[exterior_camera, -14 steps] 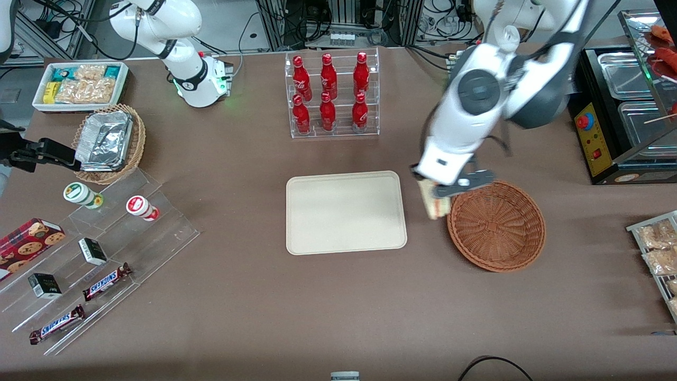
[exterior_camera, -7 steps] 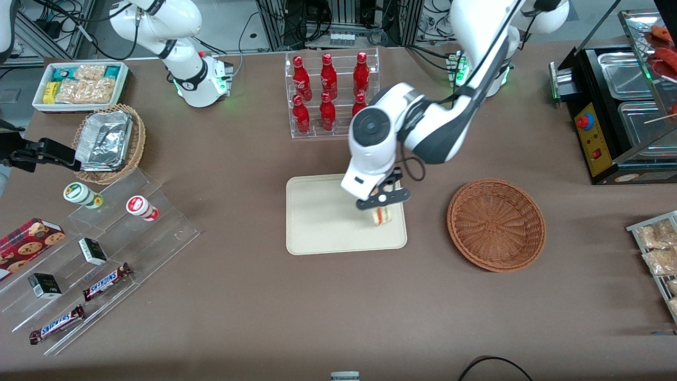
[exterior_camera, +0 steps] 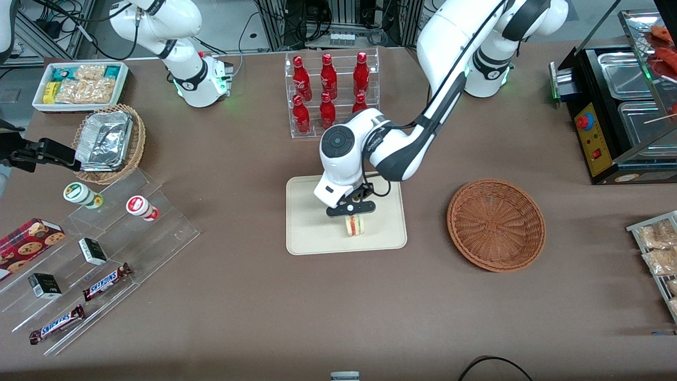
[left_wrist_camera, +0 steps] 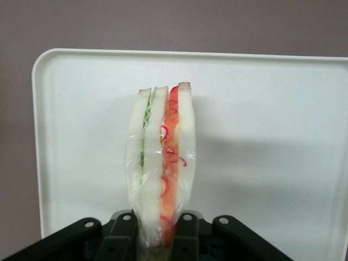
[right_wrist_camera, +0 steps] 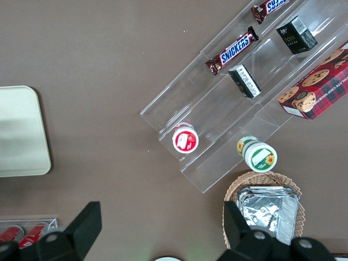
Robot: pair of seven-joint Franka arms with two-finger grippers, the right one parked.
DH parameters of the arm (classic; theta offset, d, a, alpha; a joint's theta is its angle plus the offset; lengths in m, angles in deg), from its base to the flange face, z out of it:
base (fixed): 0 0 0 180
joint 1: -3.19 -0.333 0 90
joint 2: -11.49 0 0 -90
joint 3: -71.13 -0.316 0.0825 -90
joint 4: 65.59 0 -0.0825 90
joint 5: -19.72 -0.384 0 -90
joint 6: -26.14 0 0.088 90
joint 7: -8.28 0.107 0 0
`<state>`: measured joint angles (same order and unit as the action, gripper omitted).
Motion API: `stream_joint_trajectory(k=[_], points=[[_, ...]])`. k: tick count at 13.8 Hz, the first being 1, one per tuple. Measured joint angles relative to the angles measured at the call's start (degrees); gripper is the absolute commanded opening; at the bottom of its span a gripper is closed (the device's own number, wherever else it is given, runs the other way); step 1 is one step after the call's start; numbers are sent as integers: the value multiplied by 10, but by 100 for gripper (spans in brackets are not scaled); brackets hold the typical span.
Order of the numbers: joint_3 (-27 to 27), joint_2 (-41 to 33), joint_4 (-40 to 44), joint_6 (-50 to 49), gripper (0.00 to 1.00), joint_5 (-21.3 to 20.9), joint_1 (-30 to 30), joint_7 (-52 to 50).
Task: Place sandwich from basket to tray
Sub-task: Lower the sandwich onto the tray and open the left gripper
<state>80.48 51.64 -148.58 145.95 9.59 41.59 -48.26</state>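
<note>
Over the tray [exterior_camera: 309,222], I see my gripper [exterior_camera: 351,209] clamped on the sandwich [exterior_camera: 355,226], its filling edge showing. The basket [exterior_camera: 496,225] sits well apart, toward the working arm's end.

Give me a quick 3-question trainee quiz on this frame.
1. True or false: the sandwich lies in the basket.
2. The gripper is: A) open above the basket; B) shut on the sandwich above the tray; C) open beside the bottles.
3. Fill in: in the wrist view, the sandwich is held ____ on its edge.

Key: 1 false. 2 B. 3 upright.
</note>
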Motion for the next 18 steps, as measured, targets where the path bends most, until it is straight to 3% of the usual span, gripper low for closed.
stream_joint_trajectory(k=[6, 7, 9, 15, 18], points=[[0, 26, 0, 28, 0, -4, 17, 0], [0, 30, 0, 29, 6, -11, 19, 0], [0, 37, 0, 31, 100, -22, 22, 0], [-4, 33, 18, 30, 100, -25, 22, -2], [-8, -13, 33, -26, 100, -19, 10, -8]])
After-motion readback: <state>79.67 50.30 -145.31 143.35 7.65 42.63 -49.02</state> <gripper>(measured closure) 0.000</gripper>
